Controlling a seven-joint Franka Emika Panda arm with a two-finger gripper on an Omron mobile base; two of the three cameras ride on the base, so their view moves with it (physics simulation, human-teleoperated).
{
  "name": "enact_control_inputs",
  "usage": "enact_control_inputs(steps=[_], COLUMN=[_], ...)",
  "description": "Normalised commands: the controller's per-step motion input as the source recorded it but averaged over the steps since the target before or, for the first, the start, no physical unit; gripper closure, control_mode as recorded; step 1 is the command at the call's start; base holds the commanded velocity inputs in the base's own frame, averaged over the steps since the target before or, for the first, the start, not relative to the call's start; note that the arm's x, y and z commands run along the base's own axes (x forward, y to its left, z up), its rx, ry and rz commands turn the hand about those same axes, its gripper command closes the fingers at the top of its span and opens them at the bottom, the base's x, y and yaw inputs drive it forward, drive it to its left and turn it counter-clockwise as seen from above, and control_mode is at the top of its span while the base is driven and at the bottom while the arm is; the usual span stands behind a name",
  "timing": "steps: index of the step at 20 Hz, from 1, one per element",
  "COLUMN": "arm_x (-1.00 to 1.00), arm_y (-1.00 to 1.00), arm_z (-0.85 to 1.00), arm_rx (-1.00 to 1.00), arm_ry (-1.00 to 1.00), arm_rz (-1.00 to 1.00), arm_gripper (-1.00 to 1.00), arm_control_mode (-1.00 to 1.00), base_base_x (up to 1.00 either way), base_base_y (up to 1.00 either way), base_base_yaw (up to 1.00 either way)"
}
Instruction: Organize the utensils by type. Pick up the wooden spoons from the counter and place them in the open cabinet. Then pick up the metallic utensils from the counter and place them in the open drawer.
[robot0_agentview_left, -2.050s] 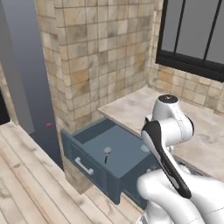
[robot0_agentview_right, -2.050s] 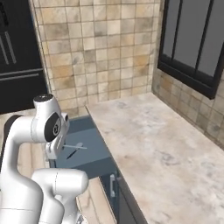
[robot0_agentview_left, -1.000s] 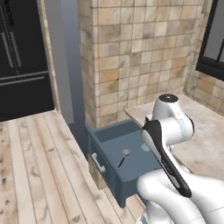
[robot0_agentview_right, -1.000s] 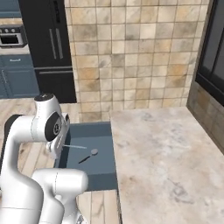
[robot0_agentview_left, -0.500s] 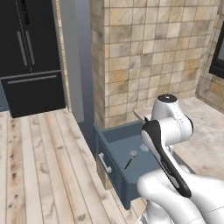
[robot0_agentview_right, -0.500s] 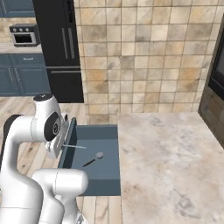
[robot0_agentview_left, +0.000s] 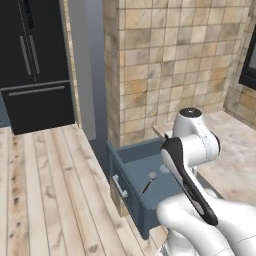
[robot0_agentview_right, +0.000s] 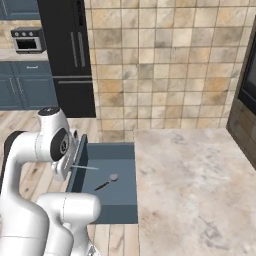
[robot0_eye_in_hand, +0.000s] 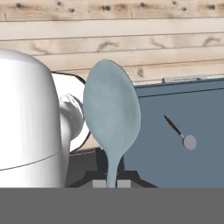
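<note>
1. The fingers (robot0_eye_in_hand: 112, 183) are clamped on the thin handle of the silver-blue spoon (robot0_eye_in_hand: 112, 114).
2. The black-handled utensil (robot0_agentview_right: 108, 180) lies inside the open drawer (robot0_agentview_right: 120, 210), beside the worktop (robot0_agentview_right: 195, 185).

We see our white arm folded tightly, its upper link and dark elbow joint rising in the lower right of the left base view and at lower left of the right base view. Our end effector (robot0_eye_in_hand: 112, 181) sits at the bottom centre of the hand view, jaws closed on a thin handle.
</note>
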Motion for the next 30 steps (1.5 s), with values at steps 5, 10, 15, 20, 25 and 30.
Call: enact_control_inputs(steps=[5,10,15,20,25,30], arm_x=[0.40,0.70,0.49,0.28,0.34,0.44], arm_y=[0.00,0.00,0.00,0.00,0.00,0.00], arm_z=[-0.05,-0.06,-0.22,-0.39,-0.42,-0.38], arm_rx=[0.00,0.03,0.07,0.18,0.11,0.00], arm_ry=[0.07,0.08,0.01,0.01,-0.03,-0.02], arm_rz=[-0.04,-0.29,-0.50,-0.62,-0.71,-0.67], arm_gripper=[1.00,1.00,1.00,1.00,1.00,1.00], arm_control_mode=[-1.00,-1.00,-1.00,-1.00,-1.00,-1.00], base_base_x=[0.00,0.00,0.00,0.00,0.00,0.00], base_base_y=[0.00,0.00,0.00,0.00,0.00,0.00], base_base_yaw=[0.00,0.00,0.00,0.00,0.00,0.00])
